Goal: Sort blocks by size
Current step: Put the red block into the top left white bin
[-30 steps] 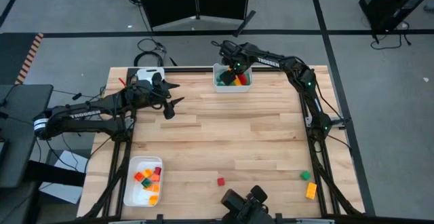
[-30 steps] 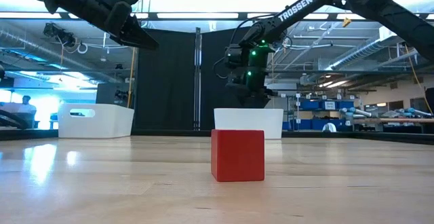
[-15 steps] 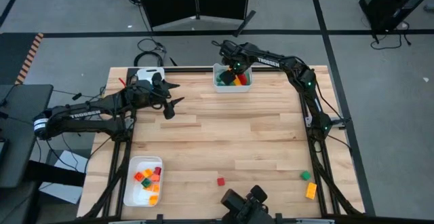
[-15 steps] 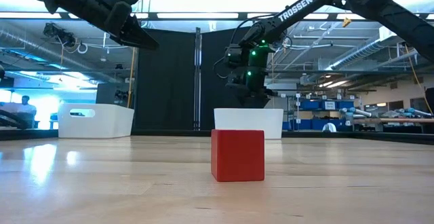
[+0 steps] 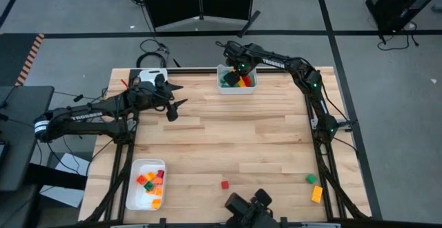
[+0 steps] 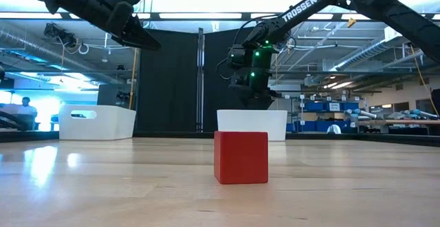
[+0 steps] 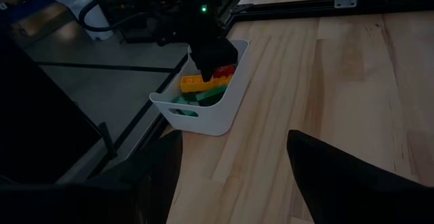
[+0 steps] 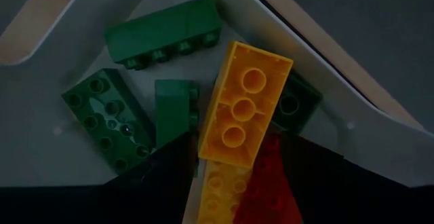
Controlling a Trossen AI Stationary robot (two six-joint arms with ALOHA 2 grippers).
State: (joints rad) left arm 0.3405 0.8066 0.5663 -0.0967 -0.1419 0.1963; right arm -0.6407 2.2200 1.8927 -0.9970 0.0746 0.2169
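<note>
Change since a moment ago: nothing that I can see; both arms and every block sit where they were a second back.
Right gripper (image 5: 237,74): poised over the white far tray (image 5: 251,86) at the table's far edge, fingers parted, nothing between them.
Directly below it: a yellow block (image 8: 245,103), long, underside up, three hollow tubes showing in a row, lying on top of the pile; its long axis runs aslant to the tray walls.
Beside the yellow block: dark green blocks (image 8: 165,30) on one flank, a red block (image 8: 271,180) just at its near end, all touching in a heap.
Left gripper (image 5: 175,98): held above the table, off to the left of that tray, fingers apart and empty, pointing toward the tray.
Loose blocks: a small red cube (image 5: 224,184) near the front edge, a green block (image 5: 311,179) and an orange block (image 5: 316,194) at the front right corner, all well apart from both grippers.
Orange block's axis: long, running roughly front to back.
Near tray (image 5: 133,186): front left, holding small orange, red and green pieces.
Nearer arm, as I judge it: right for the green and orange pair; the red cube lies about between the two.
Coming move, my guess: the right gripper lifts away from the far tray and swings back toward the front right corner.
</note>
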